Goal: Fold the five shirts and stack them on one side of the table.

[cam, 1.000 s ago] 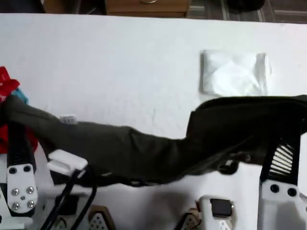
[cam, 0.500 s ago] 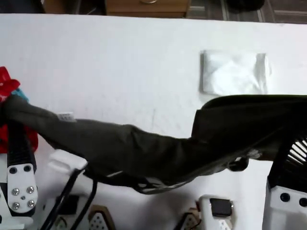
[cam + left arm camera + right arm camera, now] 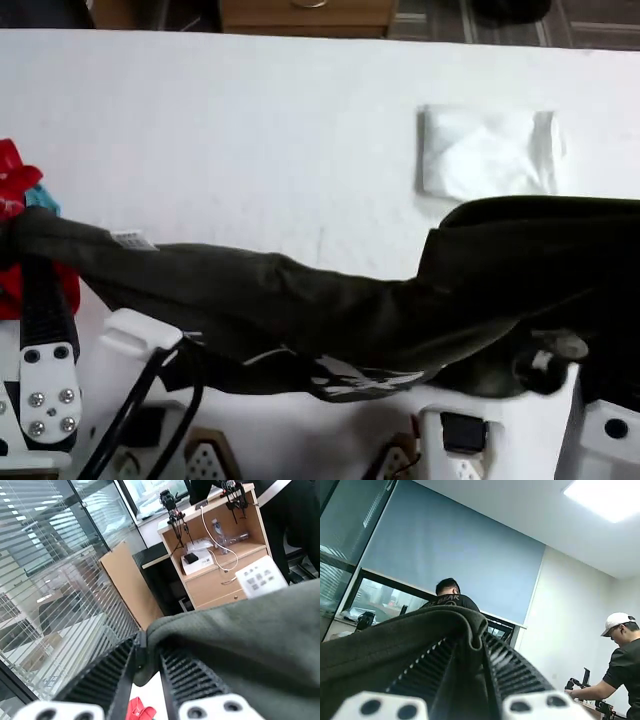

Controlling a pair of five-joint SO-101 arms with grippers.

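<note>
A dark olive shirt (image 3: 340, 310) hangs stretched across the near part of the white table (image 3: 250, 120), held up at both ends. My left gripper (image 3: 147, 647) is shut on one corner of it, at the table's left edge (image 3: 18, 228). My right gripper (image 3: 475, 640) is shut on a fold of the same shirt, at the far right, where the cloth covers most of that arm (image 3: 600, 440). A white tag (image 3: 130, 239) shows near the left end. One folded white shirt (image 3: 487, 152) lies flat at the back right.
A red shirt (image 3: 12, 175) and a blue one (image 3: 42, 198) lie bunched at the left edge, beside my left arm. Arm bases and cables (image 3: 150, 400) line the near edge. A wooden cabinet (image 3: 305, 12) stands behind the table.
The right arm has drawn back toward the near right corner, pulling the dark shirt's right end with it. The shirt now hangs higher and nearer, with a pale print showing underneath.
</note>
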